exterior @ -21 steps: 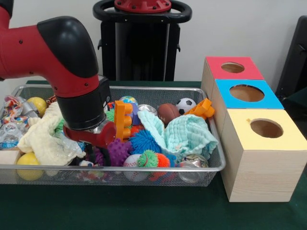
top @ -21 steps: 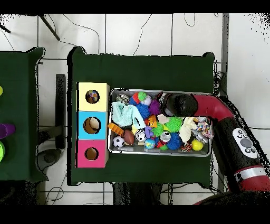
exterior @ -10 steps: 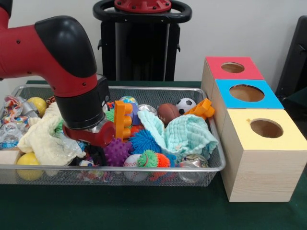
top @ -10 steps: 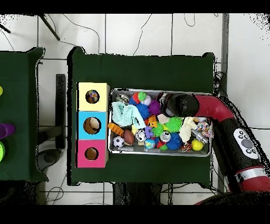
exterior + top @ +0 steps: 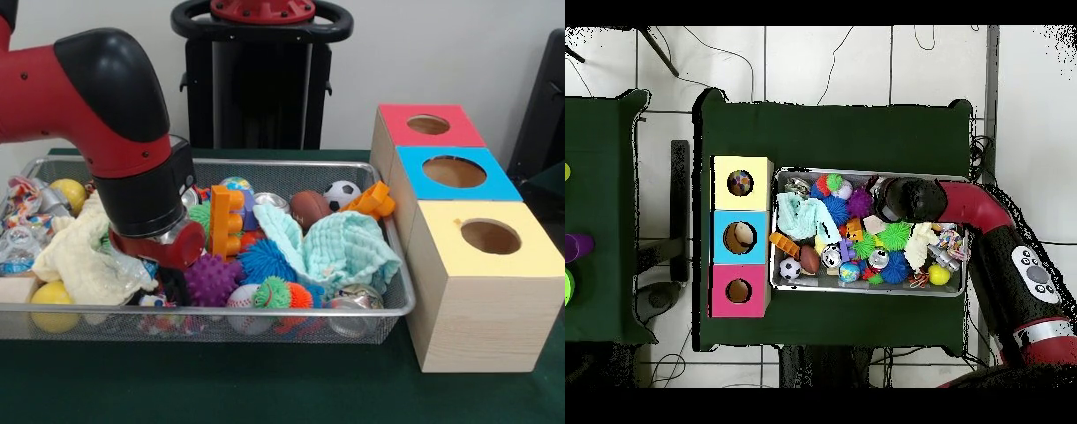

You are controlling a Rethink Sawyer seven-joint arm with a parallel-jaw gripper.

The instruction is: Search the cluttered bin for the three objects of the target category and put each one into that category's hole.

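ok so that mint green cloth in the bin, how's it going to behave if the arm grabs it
The mint green cloth lies crumpled in soft folds, so it would probably hang limp and trail when lifted. It drapes over neighbouring toys near the small football, so it may drag some along. It looks light for its bulk.

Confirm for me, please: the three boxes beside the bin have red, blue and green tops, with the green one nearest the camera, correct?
Not quite. The front view shows the nearest box has a yellow top, not green. The rest holds: the red-topped box and the blue-topped box stand behind it, beside the wire bin.
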